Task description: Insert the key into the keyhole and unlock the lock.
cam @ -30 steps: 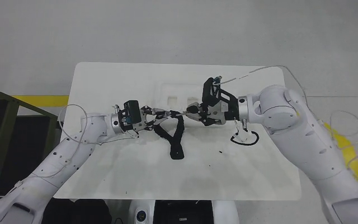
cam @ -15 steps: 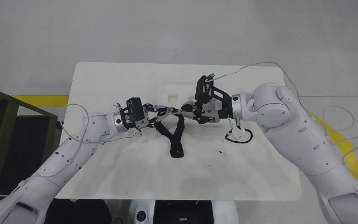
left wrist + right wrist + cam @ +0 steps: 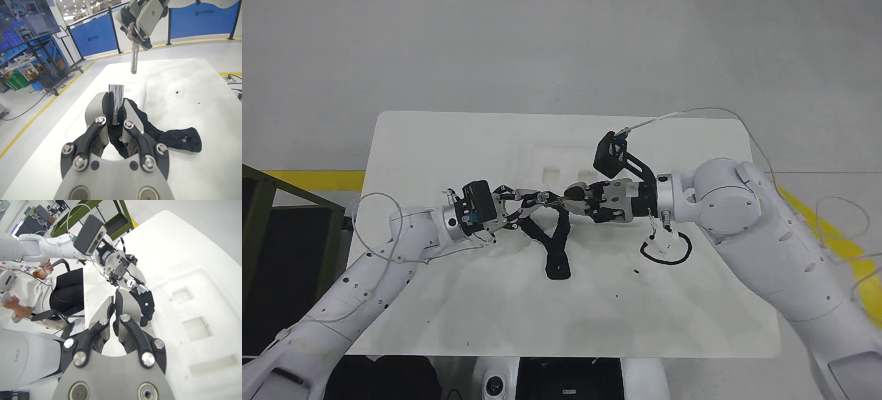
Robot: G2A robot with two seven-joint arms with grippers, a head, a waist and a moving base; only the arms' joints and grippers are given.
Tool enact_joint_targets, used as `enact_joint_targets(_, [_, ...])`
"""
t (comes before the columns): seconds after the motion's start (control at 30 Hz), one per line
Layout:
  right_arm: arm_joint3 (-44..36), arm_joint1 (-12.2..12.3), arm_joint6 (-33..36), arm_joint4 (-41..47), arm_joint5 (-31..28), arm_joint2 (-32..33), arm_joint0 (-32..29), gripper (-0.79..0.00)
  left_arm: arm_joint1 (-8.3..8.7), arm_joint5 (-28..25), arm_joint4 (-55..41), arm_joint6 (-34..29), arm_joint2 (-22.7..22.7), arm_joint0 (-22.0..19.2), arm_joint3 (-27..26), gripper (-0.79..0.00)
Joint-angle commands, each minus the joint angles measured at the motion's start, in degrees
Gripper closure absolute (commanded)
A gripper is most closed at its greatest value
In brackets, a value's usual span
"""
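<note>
While right hand point(image 3: 137, 37) clenches key point(image 3: 134, 60), left hand point(image 3: 115, 100) lock point(image 3: 115, 91), we log insertion pending; key apart, at lock's 3 o'clock.

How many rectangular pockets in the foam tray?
3, in a row in the foam tray: first pocket, nearest the lock; middle pocket; last pocket. The right gripper may hide more.

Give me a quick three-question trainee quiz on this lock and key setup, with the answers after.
1. True or false: the key is already inside the lock.
2. The left gripper is shut on: A the key, B the lock, C nothing.
3. Fill in: the lock's black cable trails onto the white ____.
Key: 1 false, the key's tip is apart from the lock; 2 B; 3 table.
</note>
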Motion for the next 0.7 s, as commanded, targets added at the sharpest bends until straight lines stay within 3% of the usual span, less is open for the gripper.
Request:
enact_joint_targets(0.0, [-0.46,0.01,1.77,0.42,2.52,0.03,0.23,0.000,-0.06,0.50,2.12,1.88,0.03,0.21,0.51,0.000])
enact_joint_targets(0.2, [-2.14,-0.11,3.69,-0.18,7.58,-0.05,0.48,0.000,-0.19,0.43,6.57,5.42,-0.02,0.22,1.43,0.000])
enact_joint_targets(0.67, [-3.11,-1.24,3.82,-1.71,11.10,-2.23,1.63,0.000,-0.78,1.34,6.96,4.54,-0.72,0.36,1.50,0.000])
